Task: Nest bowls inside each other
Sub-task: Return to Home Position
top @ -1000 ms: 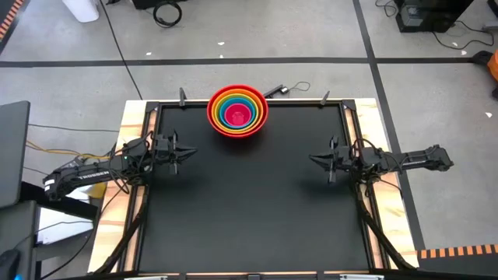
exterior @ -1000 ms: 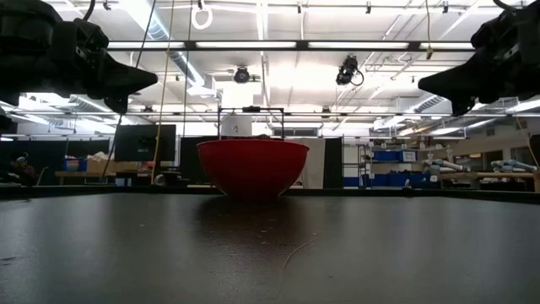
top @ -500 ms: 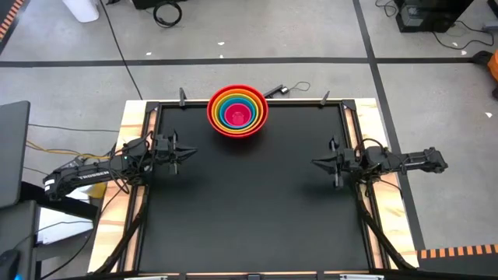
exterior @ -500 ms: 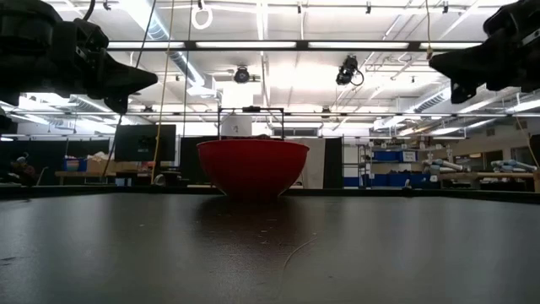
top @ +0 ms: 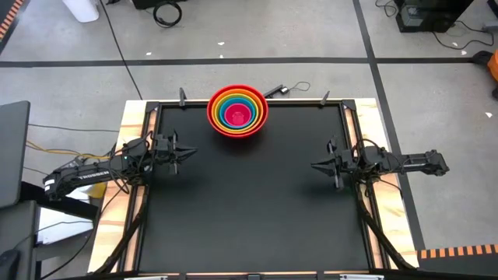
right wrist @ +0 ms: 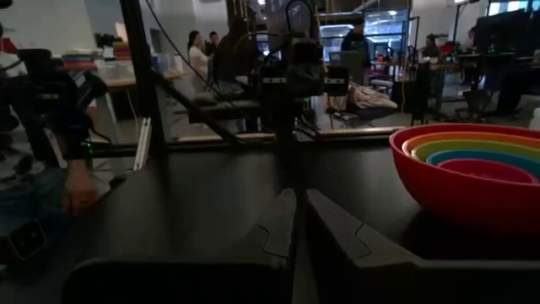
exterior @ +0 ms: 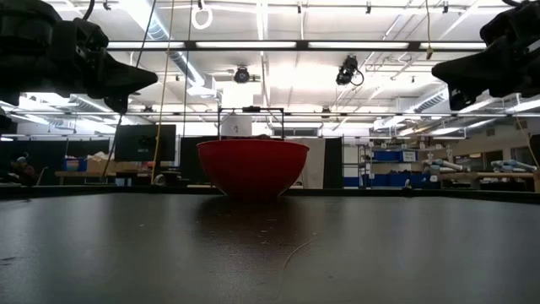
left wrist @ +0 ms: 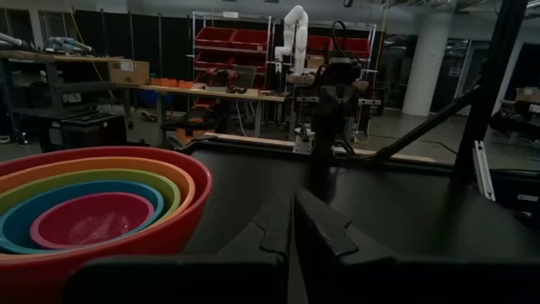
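Note:
Several bowls sit nested as one stack [top: 237, 111] at the middle of the table's far edge: red outermost, then orange, yellow-green and blue, with pink innermost. The red bowl [exterior: 252, 167] rests on its base on the black tabletop. The stack also shows in the left wrist view [left wrist: 93, 211] and in the right wrist view [right wrist: 477, 165]. My left gripper [top: 189, 152] hovers shut at the left side, pointing level toward the right. My right gripper [top: 313, 165] hovers shut at the right side, pointing level toward the left. Both are well clear of the bowls.
The black tabletop [top: 249, 210] spreads wide between the two grippers and toward the near edge. Clamps and a cable [top: 284, 89] sit at the far edge. A laptop [top: 12, 152] stands beyond the left side. People [right wrist: 202, 51] stand in the room behind.
My right gripper has swung a little at the wrist, with its tip rising, and now points straight across toward the table's left. It has stayed shut. The bowls and my left gripper have kept still.

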Robot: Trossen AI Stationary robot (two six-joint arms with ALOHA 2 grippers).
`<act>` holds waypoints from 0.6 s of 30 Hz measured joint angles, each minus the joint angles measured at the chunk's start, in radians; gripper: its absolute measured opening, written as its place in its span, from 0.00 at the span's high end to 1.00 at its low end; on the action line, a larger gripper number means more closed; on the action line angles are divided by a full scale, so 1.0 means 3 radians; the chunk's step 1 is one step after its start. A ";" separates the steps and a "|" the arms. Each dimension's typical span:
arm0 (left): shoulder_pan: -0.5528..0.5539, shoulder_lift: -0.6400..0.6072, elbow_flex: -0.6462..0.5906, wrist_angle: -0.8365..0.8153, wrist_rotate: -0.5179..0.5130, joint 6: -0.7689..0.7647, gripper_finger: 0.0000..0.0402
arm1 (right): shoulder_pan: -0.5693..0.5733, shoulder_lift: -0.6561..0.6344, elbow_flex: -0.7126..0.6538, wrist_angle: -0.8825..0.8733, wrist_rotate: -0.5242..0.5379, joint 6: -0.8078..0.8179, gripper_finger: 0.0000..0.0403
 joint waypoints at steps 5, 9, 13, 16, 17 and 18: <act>-0.0001 0.0000 0.0000 0.0000 0.0000 0.0000 0.94 | 0.0000 0.0000 0.0000 0.0006 0.0000 0.0134 0.91; -0.0001 0.0000 0.0000 -0.0001 0.0000 0.0000 0.94 | 0.0000 0.0000 0.0000 0.0006 -0.0001 0.0255 0.91; 0.0000 0.0000 0.0000 -0.0001 0.0000 0.0000 0.94 | 0.0000 0.0000 0.0000 0.0006 -0.0001 0.0258 0.91; -0.0001 0.0000 0.0000 -0.0001 0.0000 0.0000 0.94 | 0.0000 0.0000 0.0000 0.0006 -0.0001 0.0260 0.91; 0.0000 0.0000 0.0000 -0.0001 0.0000 -0.0001 0.94 | 0.0000 0.0000 0.0000 0.0006 -0.0001 0.0258 0.91; -0.0001 0.0000 0.0000 -0.0001 0.0000 0.0000 0.94 | 0.0000 0.0000 0.0000 0.0006 -0.0001 0.0259 0.91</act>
